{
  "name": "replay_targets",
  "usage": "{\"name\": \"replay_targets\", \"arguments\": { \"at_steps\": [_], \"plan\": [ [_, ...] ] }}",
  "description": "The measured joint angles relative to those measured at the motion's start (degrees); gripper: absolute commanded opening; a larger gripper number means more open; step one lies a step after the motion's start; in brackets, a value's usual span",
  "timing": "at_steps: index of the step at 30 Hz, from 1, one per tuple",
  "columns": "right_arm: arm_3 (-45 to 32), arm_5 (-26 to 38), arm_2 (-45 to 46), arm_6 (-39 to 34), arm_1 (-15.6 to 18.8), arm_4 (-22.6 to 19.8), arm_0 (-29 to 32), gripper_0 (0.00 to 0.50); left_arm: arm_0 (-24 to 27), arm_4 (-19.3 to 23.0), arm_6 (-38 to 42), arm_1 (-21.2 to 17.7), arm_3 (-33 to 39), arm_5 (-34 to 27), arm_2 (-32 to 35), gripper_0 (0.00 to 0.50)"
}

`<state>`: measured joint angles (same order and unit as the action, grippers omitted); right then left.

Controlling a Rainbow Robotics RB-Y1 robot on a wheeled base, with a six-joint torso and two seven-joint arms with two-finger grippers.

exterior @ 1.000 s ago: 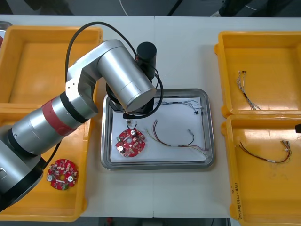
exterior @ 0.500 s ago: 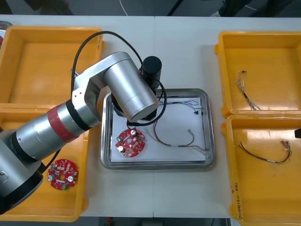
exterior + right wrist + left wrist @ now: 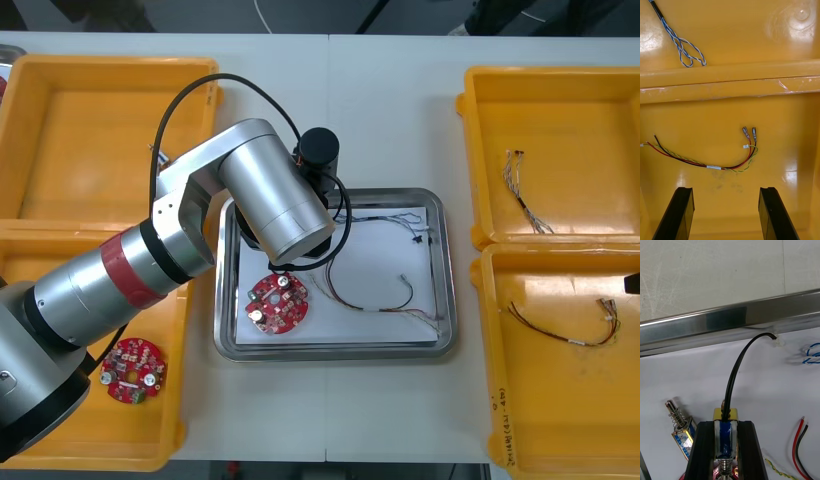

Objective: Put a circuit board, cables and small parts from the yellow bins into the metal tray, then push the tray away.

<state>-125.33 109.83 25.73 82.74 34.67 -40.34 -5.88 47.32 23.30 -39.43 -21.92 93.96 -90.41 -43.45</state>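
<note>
1. Left wrist view: left gripper [image 3: 726, 424] pinches a small part [image 3: 725, 437] over the tray [image 3: 733, 320], above the board [image 3: 277, 302].
2. Set it on bare white beside the board.
3. Right gripper [image 3: 724, 191], fingers [image 3: 683, 210] apart, over a bin [image 3: 730, 112].

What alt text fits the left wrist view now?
The left gripper is shut on a small blue-wrapped metal part trailing a black cable, over the white floor of the shiny metal tray; another small metal part lies beside it.
</note>
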Motion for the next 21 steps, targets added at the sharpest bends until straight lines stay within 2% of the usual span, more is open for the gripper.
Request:
{"name": "replay_targets", "arguments": {
  "at_steps": [3, 4, 6, 21],
  "plan": [
    [0.0, 0.0, 0.0, 0.0, 0.0, 0.0, 0.0, 0.500, 0.0, 0.0, 0.1, 0.0, 0.0, 0.0, 0.0, 0.387],
    [0.0, 0.0, 0.0, 0.0, 0.0, 0.0, 0.0, 0.500, 0.0, 0.0, 0.2, 0.0, 0.0, 0.1, 0.0, 0.451],
    [0.0, 0.0, 0.0, 0.0, 0.0, -0.1, 0.0, 0.500, 0.0, 0.0, 0.7, 0.0, 0.0, 0.1, 0.0, 0.500],
    [0.0, 0.0, 0.0, -1.5, 0.0, -0.4, 0.0, 0.500, 0.0, 0.0, 1.2, -0.1, 1.6, -0.4, 0.5, 0.500]
  ]
}}
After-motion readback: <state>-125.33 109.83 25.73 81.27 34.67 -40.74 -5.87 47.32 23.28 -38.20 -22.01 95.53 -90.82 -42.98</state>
